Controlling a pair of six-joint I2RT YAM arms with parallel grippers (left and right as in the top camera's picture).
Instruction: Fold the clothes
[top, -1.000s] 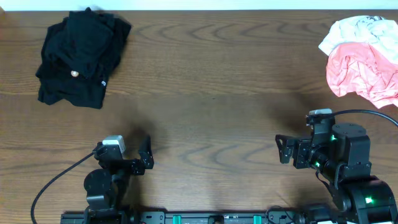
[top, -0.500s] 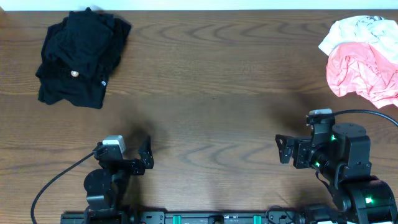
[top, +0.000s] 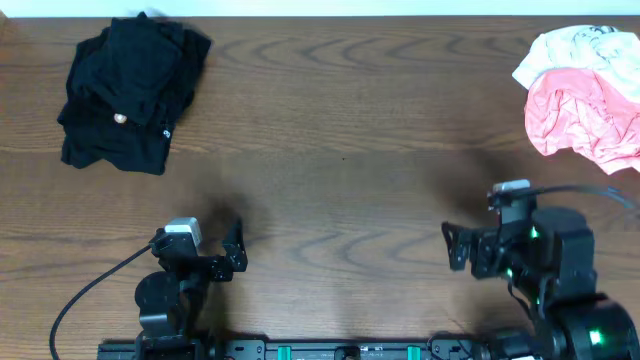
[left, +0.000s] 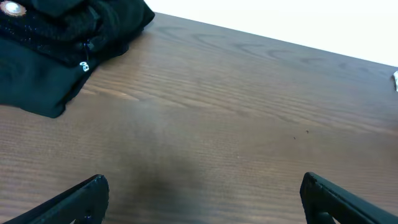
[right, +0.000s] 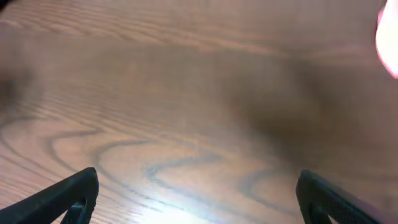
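A heap of black clothes with a small pale button lies at the table's far left; its edge shows at the upper left of the left wrist view as black clothes. Pink and white clothes are bunched at the far right, and a pink blur of them shows in the right wrist view. My left gripper rests open near the front edge, far from the black heap, with bare wood between its fingers. My right gripper is open too, over bare wood, with its fingers wide apart.
The wooden table stretches between the two heaps. Cables run from the cameras on both wrists. A pale wall strip borders the table's far edge.
The right arm has shifted slightly toward the front and left. The left arm and both heaps of clothes have not moved.
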